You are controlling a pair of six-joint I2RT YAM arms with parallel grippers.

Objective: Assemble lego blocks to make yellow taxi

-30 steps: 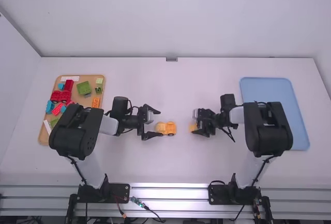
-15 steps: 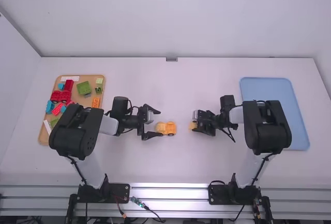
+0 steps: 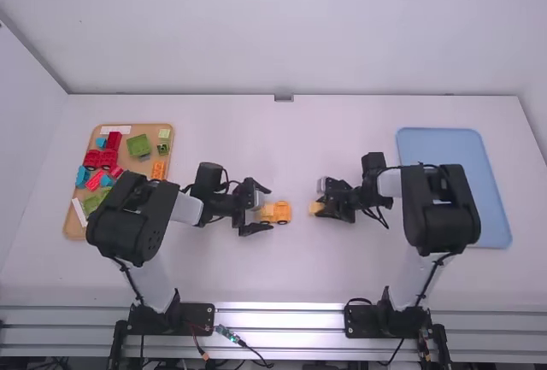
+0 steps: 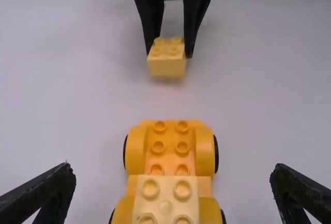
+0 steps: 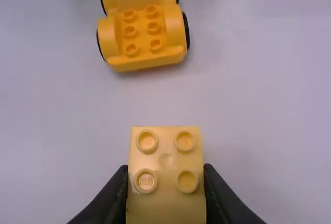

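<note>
Clamping block [image 5: 166, 203] in right gripper [image 5: 165, 170], likely for stacking; holding left gripper [image 4: 172, 169] apart astride wheeled base [image 4: 170, 154], perhaps for bracing.

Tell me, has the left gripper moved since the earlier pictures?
Yes. In the high view, the left gripper has moved a little to the right, toward the blue tray.

Chassis [image 4: 170, 152] orange-yellow, tyres [image 4: 216, 154] black — held block [image 5: 165, 200] paler yellow — tray [image 3: 449, 148] plain blue, board [image 3: 73, 228] tan, table [image 3: 282, 272] white.
</note>
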